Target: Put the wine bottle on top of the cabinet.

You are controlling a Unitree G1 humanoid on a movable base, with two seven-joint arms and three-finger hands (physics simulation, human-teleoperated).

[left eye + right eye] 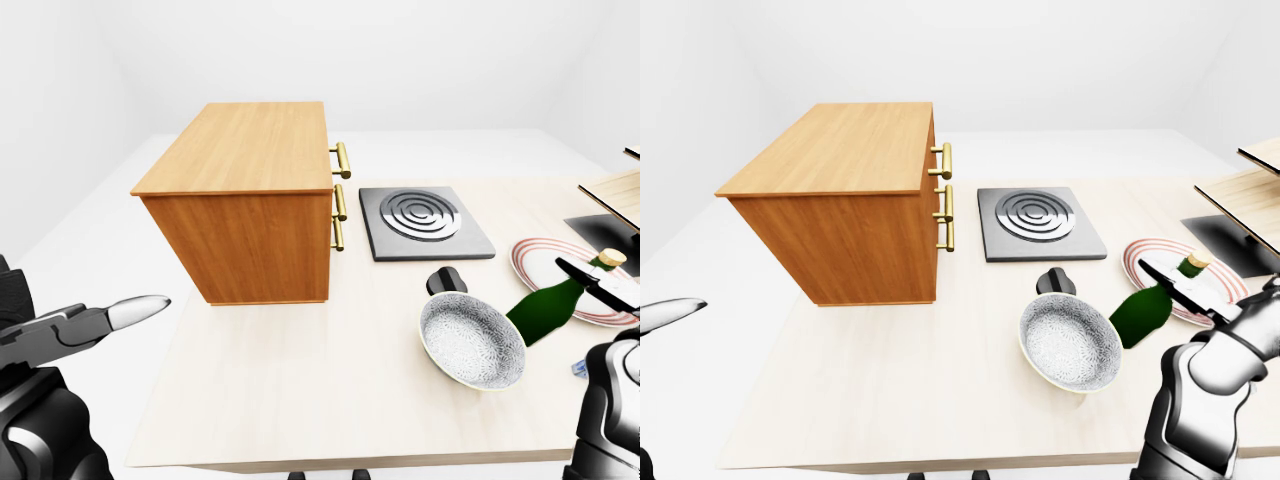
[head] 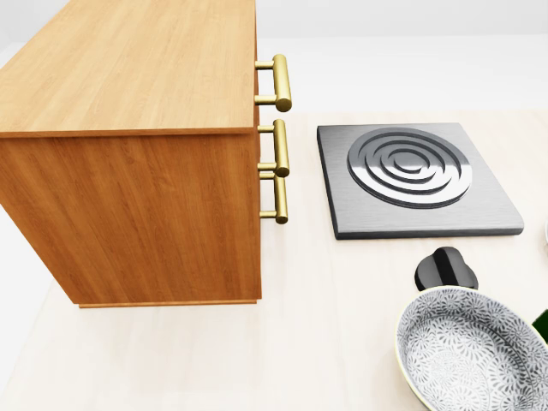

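The green wine bottle [image 1: 545, 309] with a cork-coloured top lies tilted at the right of the table, between the patterned bowl [image 1: 472, 340] and a red-rimmed plate [image 1: 540, 262]; the head view catches only a dark sliver of it at its right edge. One straight finger of my right hand [image 1: 1178, 284] crosses in front of the bottle's neck, and the hand looks open, not closed round it. My left hand [image 1: 118, 316] hovers open at the far left, off the table. The wooden cabinet [image 1: 250, 190] with brass handles stands at the table's left; its flat top [image 2: 128, 68] is bare.
A grey hob plate [image 2: 411, 175] with ring grooves sits right of the cabinet, a black knob [image 2: 445, 267] below it. Wooden shelving [image 1: 615, 192] juts in at the far right. The pale table [image 1: 300, 380] ends just below the bowl.
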